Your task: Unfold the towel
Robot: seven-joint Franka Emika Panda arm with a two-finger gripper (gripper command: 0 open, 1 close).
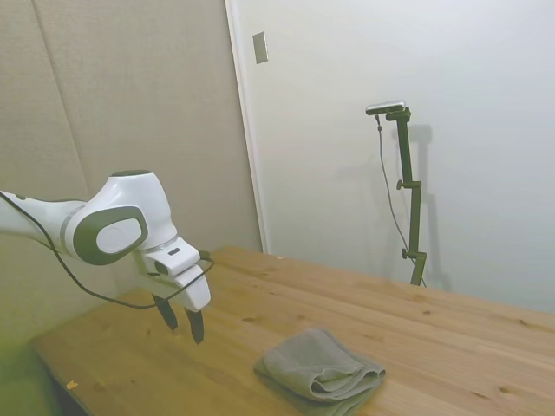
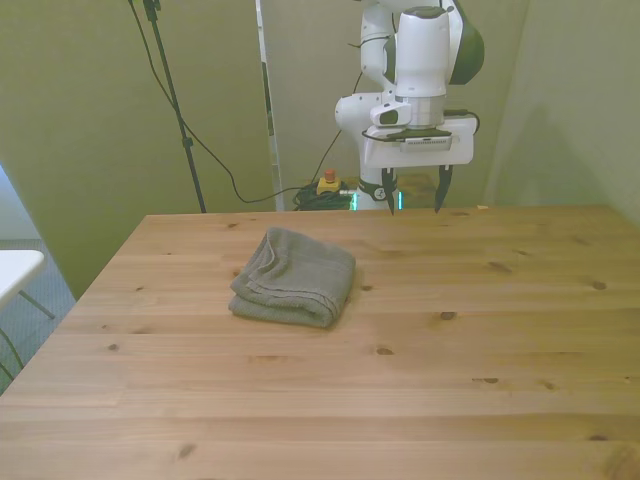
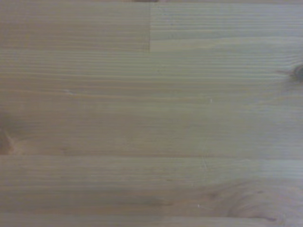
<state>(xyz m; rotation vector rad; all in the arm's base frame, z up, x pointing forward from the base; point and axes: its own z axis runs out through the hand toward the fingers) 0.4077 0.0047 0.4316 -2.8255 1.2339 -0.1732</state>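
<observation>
Soft grey-green terry towel (image 2: 294,277) lies folded on planked wooden table (image 2: 450,380)

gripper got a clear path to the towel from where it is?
Probably yes. The gripper hangs open above bare wood near the table's far edge, and the folded towel lies alone toward the front view's left, with nothing standing between them.

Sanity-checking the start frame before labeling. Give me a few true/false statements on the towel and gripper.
1. The towel lies folded on the table. True.
2. The gripper holds the towel. False: it hangs empty above the table, apart from the towel.
3. The fingers are open. True.
4. The wrist view shows the towel. False: only bare wood.
5. The towel lies toward the front view's right of the gripper. False: toward its left.
</observation>
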